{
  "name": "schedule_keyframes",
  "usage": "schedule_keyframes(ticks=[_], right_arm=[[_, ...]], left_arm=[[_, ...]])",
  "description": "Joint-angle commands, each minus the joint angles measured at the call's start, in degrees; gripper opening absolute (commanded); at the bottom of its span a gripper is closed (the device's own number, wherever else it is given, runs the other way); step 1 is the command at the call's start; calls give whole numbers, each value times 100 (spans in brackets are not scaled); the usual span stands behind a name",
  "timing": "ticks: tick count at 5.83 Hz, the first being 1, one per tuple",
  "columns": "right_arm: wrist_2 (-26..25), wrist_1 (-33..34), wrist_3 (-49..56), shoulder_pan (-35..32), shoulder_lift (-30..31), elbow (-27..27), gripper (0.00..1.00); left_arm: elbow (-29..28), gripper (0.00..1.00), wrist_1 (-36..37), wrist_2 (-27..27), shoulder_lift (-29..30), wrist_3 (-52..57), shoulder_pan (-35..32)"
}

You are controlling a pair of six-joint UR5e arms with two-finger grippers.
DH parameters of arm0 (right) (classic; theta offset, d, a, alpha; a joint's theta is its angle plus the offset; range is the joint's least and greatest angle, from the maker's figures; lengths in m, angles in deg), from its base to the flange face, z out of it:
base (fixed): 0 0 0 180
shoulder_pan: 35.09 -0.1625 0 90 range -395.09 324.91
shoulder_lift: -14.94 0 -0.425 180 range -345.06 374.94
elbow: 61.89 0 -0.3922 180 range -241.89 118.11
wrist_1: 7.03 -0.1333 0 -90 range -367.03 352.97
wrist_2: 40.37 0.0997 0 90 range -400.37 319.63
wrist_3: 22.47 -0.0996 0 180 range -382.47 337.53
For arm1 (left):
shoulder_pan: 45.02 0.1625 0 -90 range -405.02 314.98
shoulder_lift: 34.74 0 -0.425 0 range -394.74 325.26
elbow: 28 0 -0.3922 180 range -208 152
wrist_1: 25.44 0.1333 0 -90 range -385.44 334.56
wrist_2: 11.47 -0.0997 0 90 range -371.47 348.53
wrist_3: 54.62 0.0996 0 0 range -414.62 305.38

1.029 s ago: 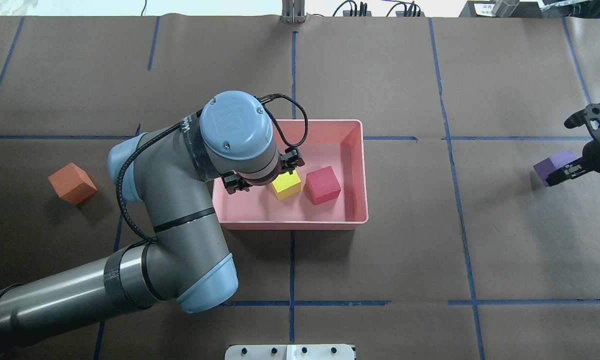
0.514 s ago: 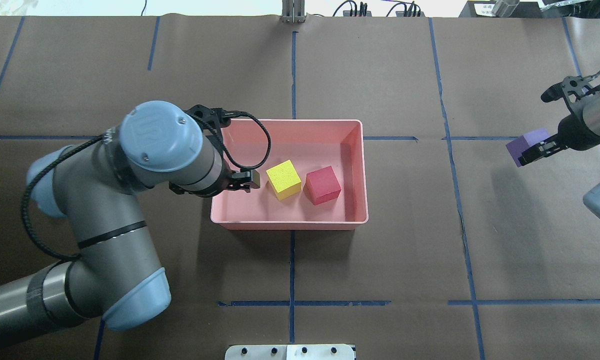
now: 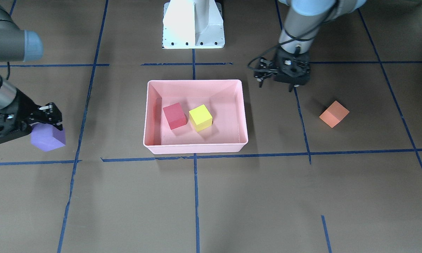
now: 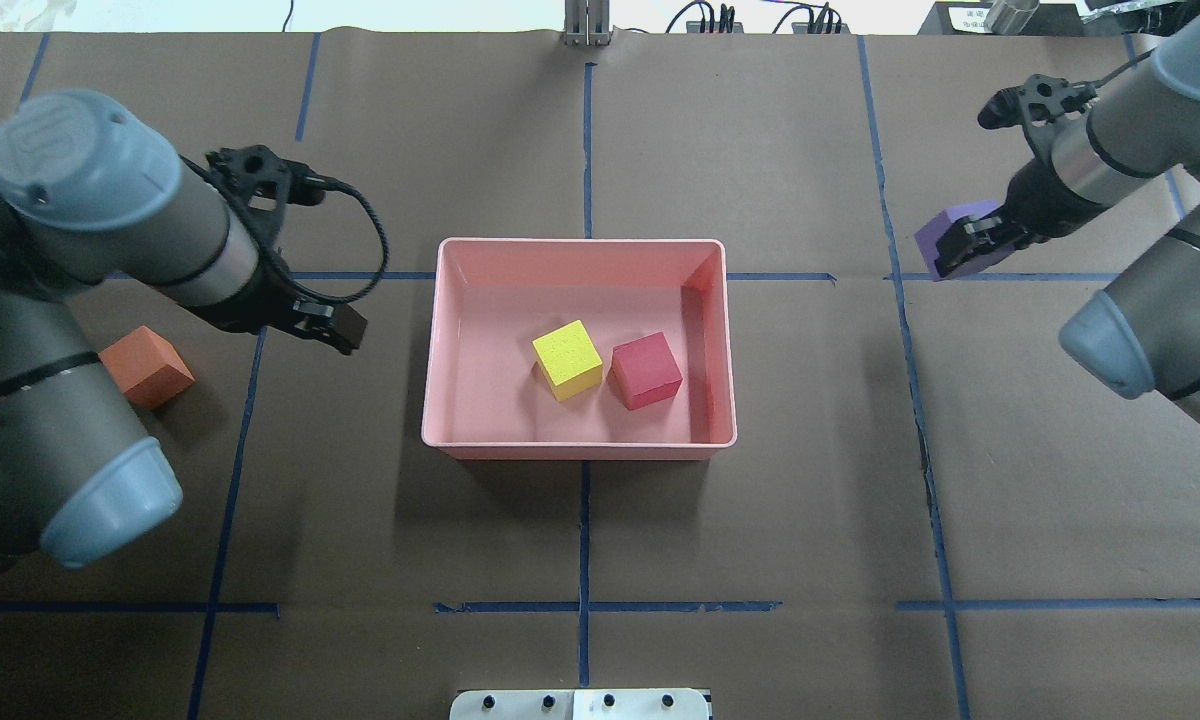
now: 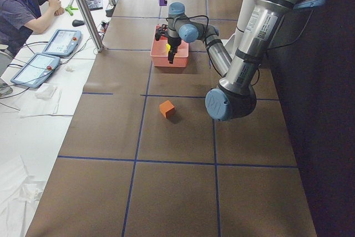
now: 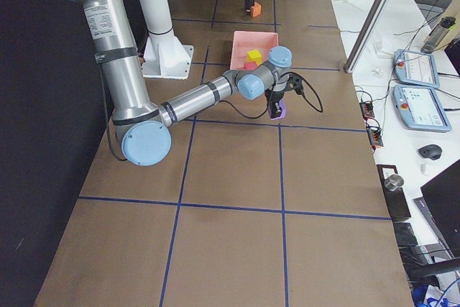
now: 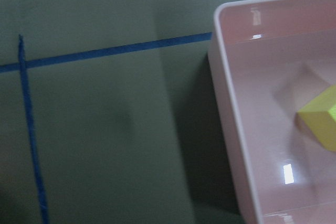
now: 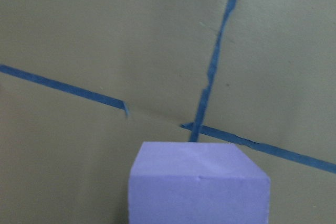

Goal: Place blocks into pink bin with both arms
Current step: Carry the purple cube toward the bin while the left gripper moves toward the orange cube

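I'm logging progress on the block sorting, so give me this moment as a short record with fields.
in bin: yellow-green block and red block, side by side in the pink bin
on table: orange block, outside the bin, on the left arm's side
carried: purple block, gripped by the right gripper, away from the bin
left gripper: holds no block, beside the bin; open or shut unclear
blocks left to place: two
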Motion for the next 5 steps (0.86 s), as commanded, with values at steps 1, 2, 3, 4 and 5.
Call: schedule_keyframes(ticks=[1,2,3,4,5], right_arm=[[-63,473,-907,515,-817,24,35],[-212,500,-1373,797,-1108,16,35],[-587,631,-1961,1217,-1476,-11,35],[-1035,1033,-2289,1622,-1959,-46,36],[-1309,1446,-2553,1948,-2381,-89,36]], left_arm=[[1,100,-37,534,-676,1517,-928],[-52,100,-45,875,-949,2360,-1394],[-87,100,-80,1175,-1300,2951,-1712],[-174,100,-98,1195,-1373,3148,-1845],[-175,100,-133,1195,-1487,3255,-1855]])
